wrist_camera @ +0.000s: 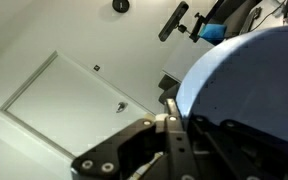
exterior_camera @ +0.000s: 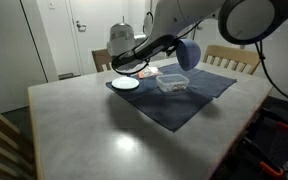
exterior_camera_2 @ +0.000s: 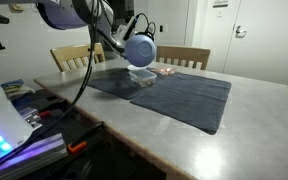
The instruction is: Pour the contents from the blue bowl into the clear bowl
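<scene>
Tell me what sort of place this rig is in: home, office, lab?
Probably a home dining area, perhaps a staged one. A grey-topped table carries a dark cloth mat, wooden slat-back chairs stand at its far side, and a white panelled door is behind.

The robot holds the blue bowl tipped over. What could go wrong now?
The blue bowl hangs tipped above the clear bowl, so things might miss it and land on the dark mat. The gripper pinches only the bowl's rim, so it could slip and drop.
</scene>
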`<state>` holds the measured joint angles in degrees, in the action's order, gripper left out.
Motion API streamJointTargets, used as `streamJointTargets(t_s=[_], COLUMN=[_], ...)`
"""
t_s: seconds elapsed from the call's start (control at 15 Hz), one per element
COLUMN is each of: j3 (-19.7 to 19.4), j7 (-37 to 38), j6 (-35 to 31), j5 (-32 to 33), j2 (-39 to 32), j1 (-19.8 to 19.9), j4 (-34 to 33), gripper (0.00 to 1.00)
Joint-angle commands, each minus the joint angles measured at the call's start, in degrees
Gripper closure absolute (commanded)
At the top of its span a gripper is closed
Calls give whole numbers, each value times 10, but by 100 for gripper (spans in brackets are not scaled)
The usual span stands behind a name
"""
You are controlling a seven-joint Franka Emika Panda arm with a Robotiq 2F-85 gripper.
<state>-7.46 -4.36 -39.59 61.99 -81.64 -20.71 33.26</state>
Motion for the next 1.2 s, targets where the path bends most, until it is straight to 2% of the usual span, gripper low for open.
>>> streamJointTargets(t_s=[0.0, 0.27, 0.6, 0.73, 1.13], j3=[0, 3, -2, -3, -14], j7=[-2, 13, 50, 97, 208], j6=[14, 16, 10, -12, -57], j5=[-23, -59, -141, -177, -290], j2=[2, 5, 9, 33, 55], j1=[12, 26, 53, 67, 128], j4=[-43, -85, -139, -114, -130], gripper=[99, 99, 99, 99, 99])
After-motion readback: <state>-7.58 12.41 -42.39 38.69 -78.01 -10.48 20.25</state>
